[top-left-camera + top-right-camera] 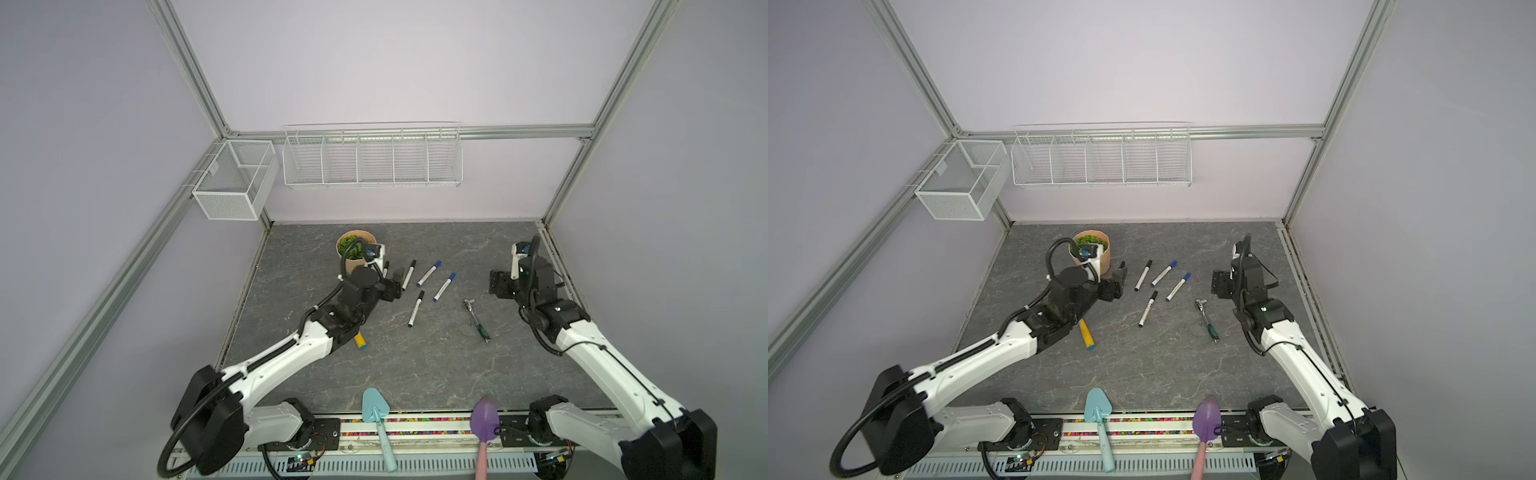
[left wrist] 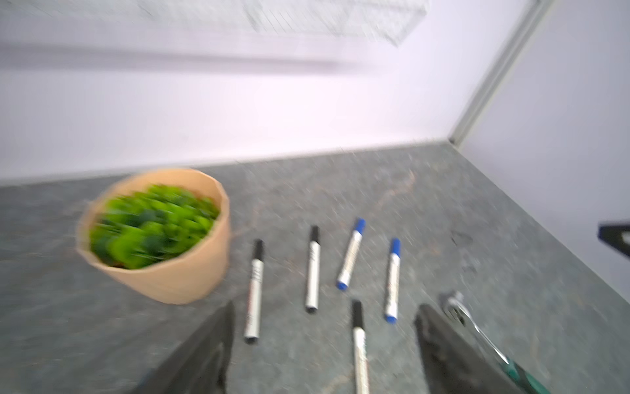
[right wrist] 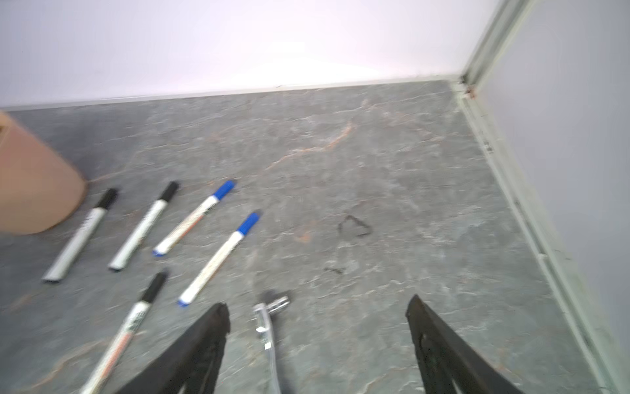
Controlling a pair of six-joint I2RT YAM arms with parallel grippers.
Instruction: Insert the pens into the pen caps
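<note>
Several white pens lie capped on the grey table, fanned side by side right of the plant pot. Three wear black pen caps (image 2: 259, 248) and two wear blue pen caps (image 3: 250, 221). The top views show black-capped pens (image 1: 409, 274) (image 1: 416, 308) and blue-capped pens (image 1: 429, 273) (image 1: 1178, 286). My left gripper (image 1: 397, 284) (image 2: 326, 305) hovers open, holding nothing, over the near ends of the leftmost pen (image 2: 254, 290) and the nearest one (image 2: 359, 348). My right gripper (image 1: 498, 284) (image 3: 317, 302) is open and empty, away to the right of the pens.
A tan pot of green plant (image 1: 355, 249) stands just behind the left gripper. A green-handled ratchet (image 1: 477, 320) lies between the pens and the right arm. A yellow tool (image 1: 360, 340) lies under the left arm. Teal (image 1: 376, 409) and purple (image 1: 484, 419) trowels rest at the front edge.
</note>
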